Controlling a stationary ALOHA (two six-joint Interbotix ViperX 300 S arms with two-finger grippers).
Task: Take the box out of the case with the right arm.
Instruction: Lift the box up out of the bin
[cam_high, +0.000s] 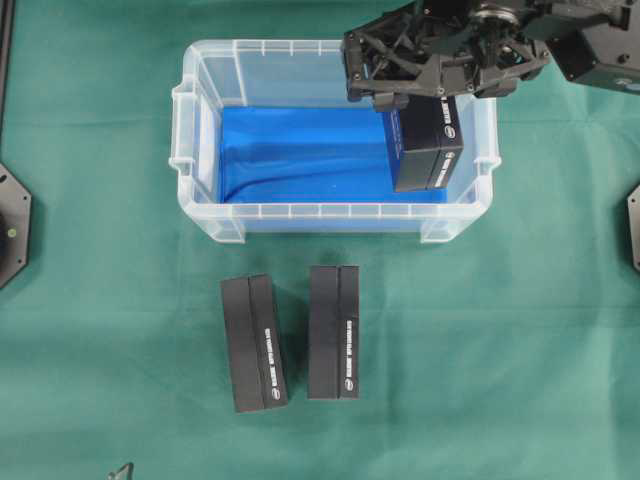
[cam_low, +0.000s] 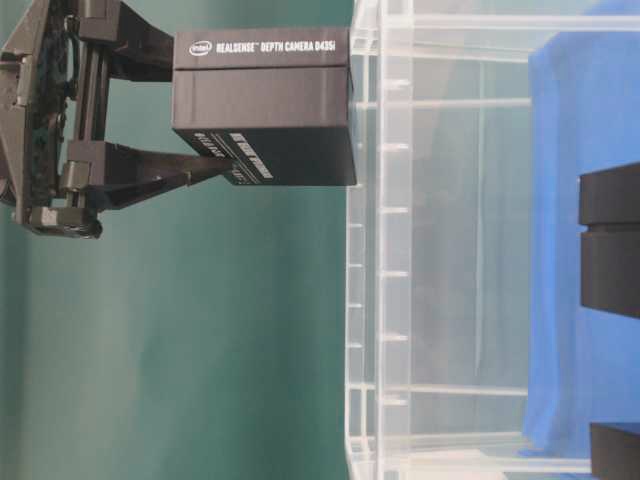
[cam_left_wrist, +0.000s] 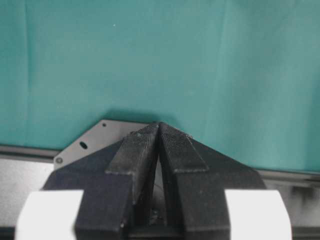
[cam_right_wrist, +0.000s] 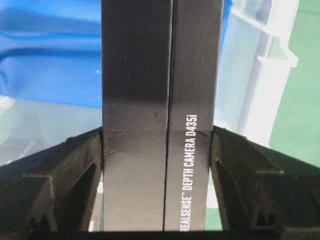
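Right gripper clamped on the black box, held clear above the case's right end. Lift step done, I judge. Next: carry sideways past the rim, lower onto the green surface.

Case: clear, glossy plastic, smooth-walled with ribbed rim; bottom lined with bright blue cloth, faintly creased. Box: matt black card, white lettering printed along one side. Two further boxes: same matt black card. Table cover: green cloth, matt, lightly wrinkled.
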